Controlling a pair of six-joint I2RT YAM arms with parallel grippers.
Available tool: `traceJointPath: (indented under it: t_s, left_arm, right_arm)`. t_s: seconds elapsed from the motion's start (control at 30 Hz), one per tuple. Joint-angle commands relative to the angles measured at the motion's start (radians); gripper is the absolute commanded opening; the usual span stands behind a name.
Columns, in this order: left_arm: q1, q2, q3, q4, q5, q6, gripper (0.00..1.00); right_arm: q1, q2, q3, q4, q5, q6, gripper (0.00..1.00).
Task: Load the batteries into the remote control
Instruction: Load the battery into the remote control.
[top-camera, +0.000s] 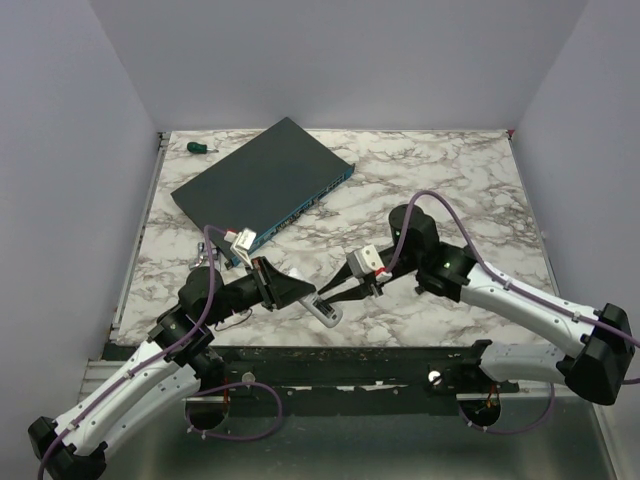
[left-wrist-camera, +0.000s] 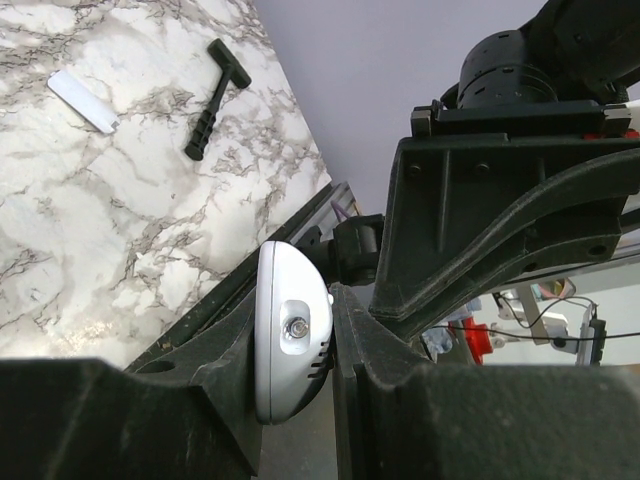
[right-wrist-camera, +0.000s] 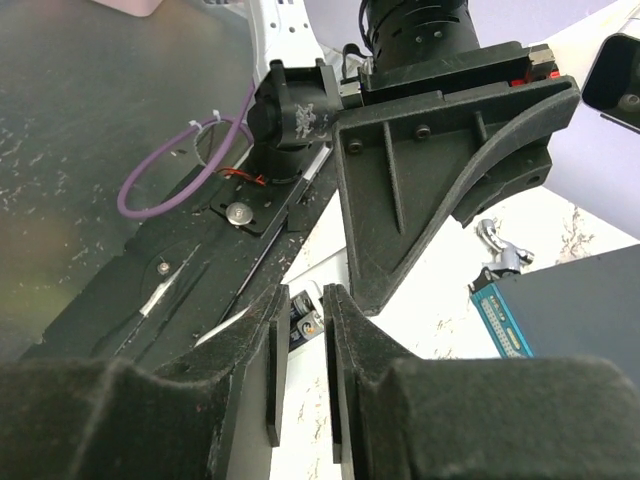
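Observation:
The white remote control (left-wrist-camera: 290, 340) is clamped on edge between the fingers of my left gripper (left-wrist-camera: 297, 300), high above the table's near edge. From above it shows as a small white handset (top-camera: 326, 313) at the left gripper (top-camera: 308, 297). My right gripper (top-camera: 338, 296) reaches in from the right, its tips at the remote. In the right wrist view its jaws (right-wrist-camera: 306, 295) stand a narrow gap apart with nothing between the pads. Just past the tips, two batteries (right-wrist-camera: 303, 325) lie side by side in the remote's white compartment.
A large flat dark network box (top-camera: 265, 190) lies at the back left, with a green-handled screwdriver (top-camera: 198, 147) behind it. A white flat strip (left-wrist-camera: 83, 101) and a black tool (left-wrist-camera: 215, 95) lie on the marble. The black base rail (top-camera: 330, 365) runs along the near edge.

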Motion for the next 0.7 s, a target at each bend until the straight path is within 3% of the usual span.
traceJointPath:
  t_s: [0.0, 0.67]
  left_arm:
    - [-0.006, -0.002, 0.029, 0.044, 0.023, -0.007, 0.0]
    - [-0.005, -0.008, 0.025, 0.043, 0.017, -0.006, 0.0]
  right_arm:
    - [-0.004, 0.039, 0.046, -0.003, -0.045, -0.034, 0.28]
    - [-0.003, 0.096, 0.063, -0.072, -0.054, -0.082, 0.29]
